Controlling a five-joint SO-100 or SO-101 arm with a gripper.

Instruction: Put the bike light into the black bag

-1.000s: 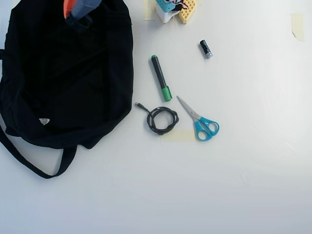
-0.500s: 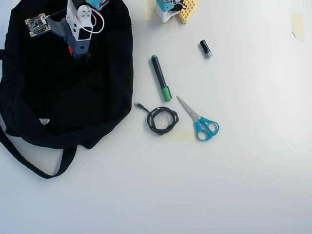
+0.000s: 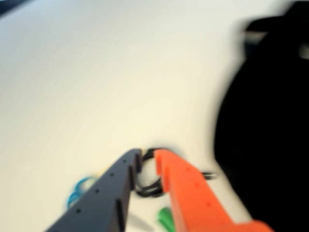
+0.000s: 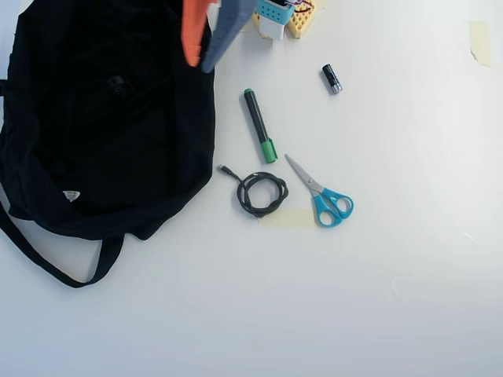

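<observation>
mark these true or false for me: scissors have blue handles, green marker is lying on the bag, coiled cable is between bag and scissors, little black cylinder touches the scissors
1. The scissors have blue handles. True.
2. The green marker lies on the black bag. False: in the overhead view it lies on the table, just right of the bag.
3. The coiled cable sits between the bag and the scissors. True.
4. The small black cylinder touches the scissors. False: it lies well apart from them, higher in the overhead view.
</observation>
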